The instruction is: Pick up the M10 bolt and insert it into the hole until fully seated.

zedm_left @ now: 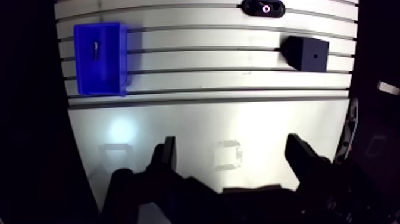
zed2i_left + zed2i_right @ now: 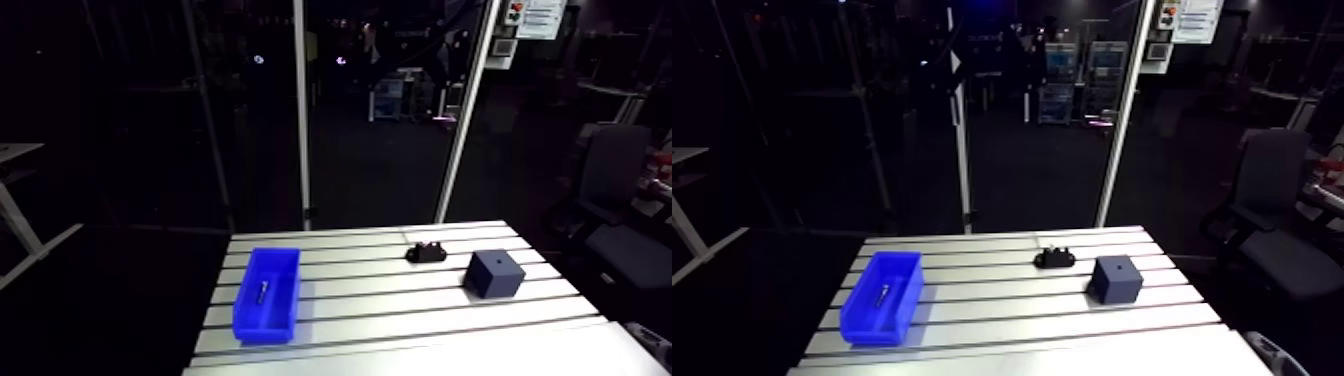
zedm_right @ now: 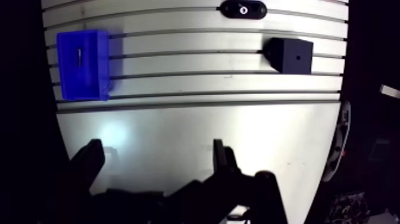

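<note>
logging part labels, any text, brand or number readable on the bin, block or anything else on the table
None: no word, brand, number or sign can be read on anything on the table.
blue bin: plain walls, no label.
dark block: one hole, no marking.
bolt in the bin: too small to read any head marking.
small black fixture: too small to tell.

Bright blue bin (image 2: 262, 328), silver table (image 2: 400, 305) striped with dark slots, dark grey-blue block (image 2: 493, 273), black bracket (image 2: 426, 253)
</note>
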Controlling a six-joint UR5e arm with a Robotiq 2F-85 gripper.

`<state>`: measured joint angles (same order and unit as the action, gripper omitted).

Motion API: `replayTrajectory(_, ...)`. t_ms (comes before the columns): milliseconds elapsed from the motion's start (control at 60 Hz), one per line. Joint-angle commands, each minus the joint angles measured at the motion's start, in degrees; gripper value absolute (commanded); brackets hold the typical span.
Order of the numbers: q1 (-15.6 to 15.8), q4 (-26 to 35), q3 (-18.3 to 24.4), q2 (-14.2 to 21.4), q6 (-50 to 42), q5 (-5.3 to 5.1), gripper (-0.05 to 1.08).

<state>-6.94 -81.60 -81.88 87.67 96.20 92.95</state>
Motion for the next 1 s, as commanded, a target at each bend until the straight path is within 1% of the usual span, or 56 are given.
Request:
replayTrajectory(17, 1.5, 1.7, 2.7, -0.7, 3.3, -0.97, 0.01)
replayTrajectory(417, 1.5, 1.4, 2.7, -1.1, 3.3, -0.97, 0.01)
replayTrajectory(650, 1.4, 1.0, 2.6, -1.4, 3.3, -0.55, 0.01)
replayTrajectory(733, 1.4, 0.7, 2.4, -2.2, 3.3, -0.45, 0.01)
replayTrajectory(833, 1.2, -2.3, 1.8, -2.5, 3.3, -0.44, 0.01)
replayTrajectory(850, 0.8, -4.0, 1.3, -2.7, 3.3, -0.52, 0.01)
replayTrajectory(867, 0.8, -4.0, 1.3, -2.7, 3.3, -0.52, 0.01)
replayTrajectory(883, 0.6, -5.7, 0.8, -2.8, 3.4, -0.46, 0.01)
replayTrajectory(900, 0.6, -5.7, 0.8, -2.8, 3.4, -0.46, 0.01)
replayTrajectory(917, 0.5, -7.3, 0.4, -2.8, 3.4, -0.37, 0.01)
replayTrajectory(933, 0.5, -7.3, 0.4, -2.8, 3.4, -0.37, 0.01)
replayTrajectory(950, 0.5, -8.6, -0.2, -2.9, 3.4, -0.28, 0.01)
replayTrajectory(1000, 0.2, -9.5, -0.5, -3.1, 3.6, -0.27, 0.01)
